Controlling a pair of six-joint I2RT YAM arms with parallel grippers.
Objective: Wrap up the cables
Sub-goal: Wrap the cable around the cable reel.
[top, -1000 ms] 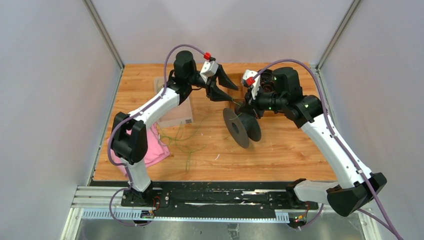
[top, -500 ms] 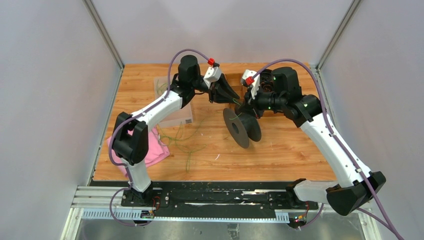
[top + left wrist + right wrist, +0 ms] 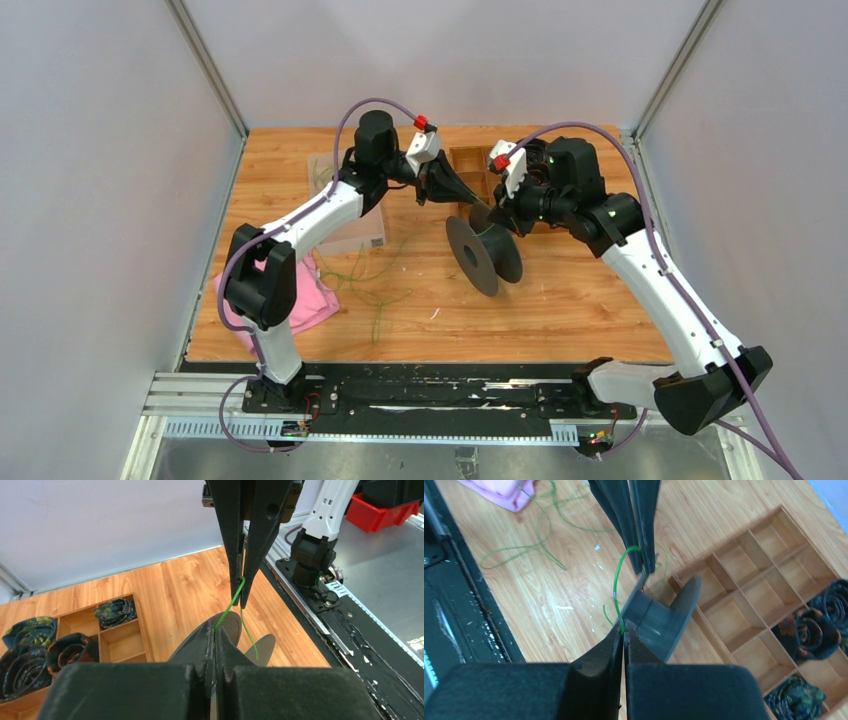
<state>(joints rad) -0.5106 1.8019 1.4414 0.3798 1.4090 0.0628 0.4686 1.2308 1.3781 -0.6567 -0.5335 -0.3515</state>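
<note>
**Left gripper** (image 3: pixel 462 194): clenched. In the left wrist view its fingertips meet on a thin green cable (image 3: pixel 230 605), which leaves the tips toward 1 o'clock.

**Right gripper** (image 3: pixel 487 212): clenched on the same cable. In the left wrist view its fingers come down from 12 o'clock with the tips pressed together. The cable is pinched between them and a small loop stands out at the tip. A short free end hangs from there toward 5 o'clock.

**Relation:** the two grippers stand tip to tip, just apart, with one short curved stretch of cable between them. In the right wrist view that stretch arcs from the right gripper at 6 o'clock up to the left gripper at 12 o'clock.

**Spool** (image 3: pixel 485 255): black, on the table (image 3: pixel 560 310) just to 3 o'clock of its centre. Its flanges are upright and its core roughly level. Both grippers hang over its 12 o'clock side. Whether either touches the spool cannot be determined.

**Loose cables** (image 3: pixel 362 282): tangled on the table at 9 o'clock of the spool, well apart from it, reaching the pink cloth (image 3: pixel 315 300) at the table's 8 o'clock edge. Whether the held cable joins this tangle cannot be determined.

**Other items:**
- The clear box (image 3: pixel 355 232) is at 10 o'clock.
- The wooden tray (image 3: pixel 465 160) is at the 12 o'clock edge, just beyond the grippers.
- Dark rolls (image 3: pixel 115 611) sit in some of the tray's compartments.
</note>
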